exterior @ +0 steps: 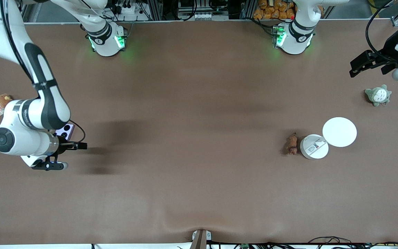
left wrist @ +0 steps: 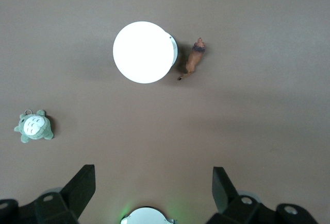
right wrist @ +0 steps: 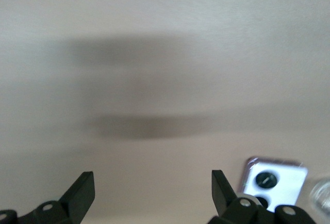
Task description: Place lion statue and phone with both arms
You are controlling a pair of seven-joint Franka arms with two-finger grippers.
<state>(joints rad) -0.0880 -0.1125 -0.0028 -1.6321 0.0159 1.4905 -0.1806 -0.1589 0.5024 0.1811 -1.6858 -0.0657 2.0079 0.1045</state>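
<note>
Lion statue stands close to a white disc: your wide-open left hand may knock both. Phone hides under your right hand, wide too.

1 lion statue, 1 phone — 2 white discs, 2 plush toys.

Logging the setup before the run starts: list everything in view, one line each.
lion statue: one, reddish-brown, on the table beside the smaller white disc, toward the left arm's end
phone: one, pale lilac, partly under the right arm
white discs: two, larger touching smaller, the smaller nearer the front camera
grey-green plush: one, toward the left arm's end
orange-brown plush: one, toward the right arm's end
left tool: open, holding nothing
right tool: open, holding nothing, beside the phone
</note>
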